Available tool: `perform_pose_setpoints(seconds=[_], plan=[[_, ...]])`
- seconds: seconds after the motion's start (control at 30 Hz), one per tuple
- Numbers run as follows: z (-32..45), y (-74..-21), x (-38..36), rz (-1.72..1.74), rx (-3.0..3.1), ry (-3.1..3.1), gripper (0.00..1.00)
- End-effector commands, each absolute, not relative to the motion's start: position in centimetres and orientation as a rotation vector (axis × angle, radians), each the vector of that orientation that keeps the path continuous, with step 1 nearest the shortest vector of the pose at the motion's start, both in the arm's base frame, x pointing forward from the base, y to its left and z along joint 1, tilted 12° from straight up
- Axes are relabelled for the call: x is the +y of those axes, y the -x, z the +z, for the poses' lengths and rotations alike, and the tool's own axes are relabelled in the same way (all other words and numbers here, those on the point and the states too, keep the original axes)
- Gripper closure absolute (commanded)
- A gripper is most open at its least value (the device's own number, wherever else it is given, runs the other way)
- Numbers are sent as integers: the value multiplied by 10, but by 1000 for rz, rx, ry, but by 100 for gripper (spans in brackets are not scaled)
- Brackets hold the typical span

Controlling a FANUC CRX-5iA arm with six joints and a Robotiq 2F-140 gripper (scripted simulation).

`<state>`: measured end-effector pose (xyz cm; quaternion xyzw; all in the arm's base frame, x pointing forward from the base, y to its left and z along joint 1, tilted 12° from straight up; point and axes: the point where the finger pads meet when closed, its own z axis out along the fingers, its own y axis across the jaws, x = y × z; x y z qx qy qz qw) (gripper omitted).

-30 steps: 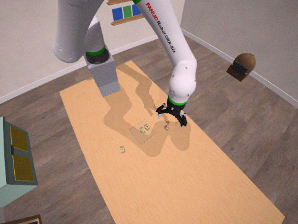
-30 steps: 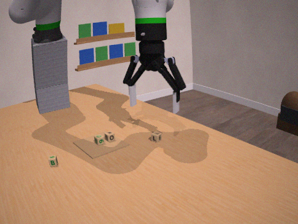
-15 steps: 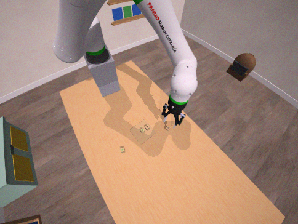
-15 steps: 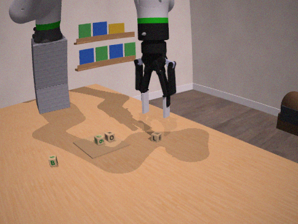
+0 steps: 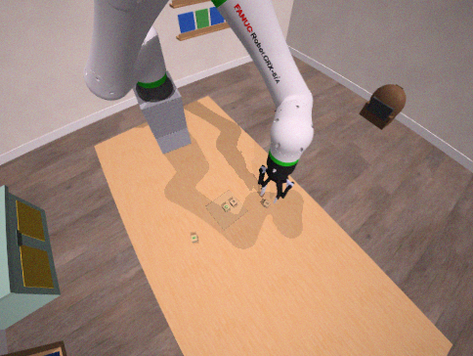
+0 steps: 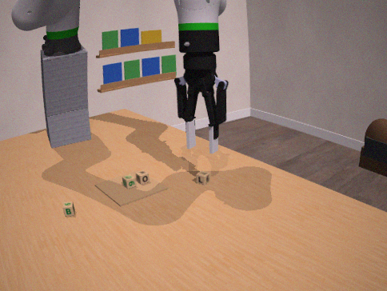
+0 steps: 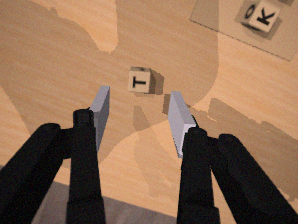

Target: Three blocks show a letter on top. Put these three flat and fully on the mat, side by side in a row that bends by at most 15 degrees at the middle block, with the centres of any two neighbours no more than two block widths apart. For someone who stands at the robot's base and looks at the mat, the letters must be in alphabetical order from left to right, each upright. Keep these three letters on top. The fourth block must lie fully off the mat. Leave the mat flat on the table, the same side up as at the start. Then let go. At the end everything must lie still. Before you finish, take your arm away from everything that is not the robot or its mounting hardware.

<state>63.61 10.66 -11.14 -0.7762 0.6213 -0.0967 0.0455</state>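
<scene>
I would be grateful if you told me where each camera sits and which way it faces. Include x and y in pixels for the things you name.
Top: high above the table [image 5: 274, 274], looking steeply down; arm, base and gripper [image 5: 277, 196] show.
Exterior: beyond the mat [image 6: 120, 200], looking slantwise down towards the pedestal [image 6: 65, 100]; gripper [image 6: 202, 149] and parts of the arm show.
Wrist: at the gripper [image 7: 139, 102], looking past its fingers at the T block [image 7: 139, 80].
Top and exterior share all four blocks.

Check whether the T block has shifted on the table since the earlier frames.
No: the T block sits at the same spot right of the mat in the exterior view.
</scene>
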Motion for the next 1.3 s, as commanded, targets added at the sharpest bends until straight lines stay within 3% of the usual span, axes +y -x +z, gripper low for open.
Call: perform_pose_setpoints(seconds=[0.0, 1.27], plan=[[-111, -636, 107, -296, 1897, 2370, 63], [-131, -640, 106, -296, 1897, 2370, 63]])
